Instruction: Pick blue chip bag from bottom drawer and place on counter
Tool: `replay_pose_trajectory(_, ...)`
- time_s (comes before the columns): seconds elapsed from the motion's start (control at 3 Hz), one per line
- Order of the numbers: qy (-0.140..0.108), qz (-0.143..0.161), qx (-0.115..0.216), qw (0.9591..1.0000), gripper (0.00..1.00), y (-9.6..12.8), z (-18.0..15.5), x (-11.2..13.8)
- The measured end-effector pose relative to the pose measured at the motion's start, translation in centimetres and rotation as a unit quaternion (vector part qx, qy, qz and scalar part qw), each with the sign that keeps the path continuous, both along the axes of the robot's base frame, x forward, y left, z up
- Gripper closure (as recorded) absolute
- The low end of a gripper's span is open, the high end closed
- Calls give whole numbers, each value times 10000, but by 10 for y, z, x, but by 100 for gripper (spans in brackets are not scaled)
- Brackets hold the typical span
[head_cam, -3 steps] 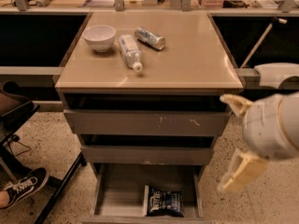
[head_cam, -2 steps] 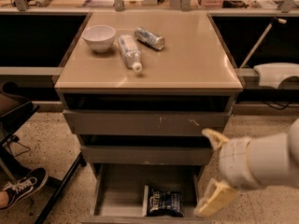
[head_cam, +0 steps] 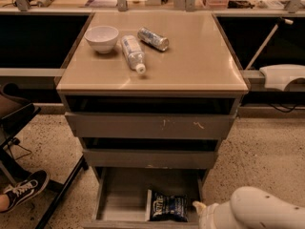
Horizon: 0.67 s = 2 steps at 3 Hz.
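Your gripper (head_cam: 204,211) is sinking lower, closing beside the blue chip bag (head_cam: 167,207) in the bottom drawer (head_cam: 119,194) | grip: cannot tell | you're nearing the pick.

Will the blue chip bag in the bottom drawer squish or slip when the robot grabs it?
Probably squishy: the blue chip bag looks crinkly, so it may crumple. Its foil-like skin could be slippery. It's likely light, lying flat in the bottom drawer. The pincer is just right of it.
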<state>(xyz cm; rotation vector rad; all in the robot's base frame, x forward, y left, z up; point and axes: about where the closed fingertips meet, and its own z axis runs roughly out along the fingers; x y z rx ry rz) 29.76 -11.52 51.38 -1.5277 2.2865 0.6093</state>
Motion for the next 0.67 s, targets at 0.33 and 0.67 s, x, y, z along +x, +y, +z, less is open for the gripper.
replay_pose_trajectory(0.33,804,-493,-116,9955,0,0,-102,-20)
replay_pose_trajectory(0.67,801,-488,-117,9955,0,-1,-102,-20)
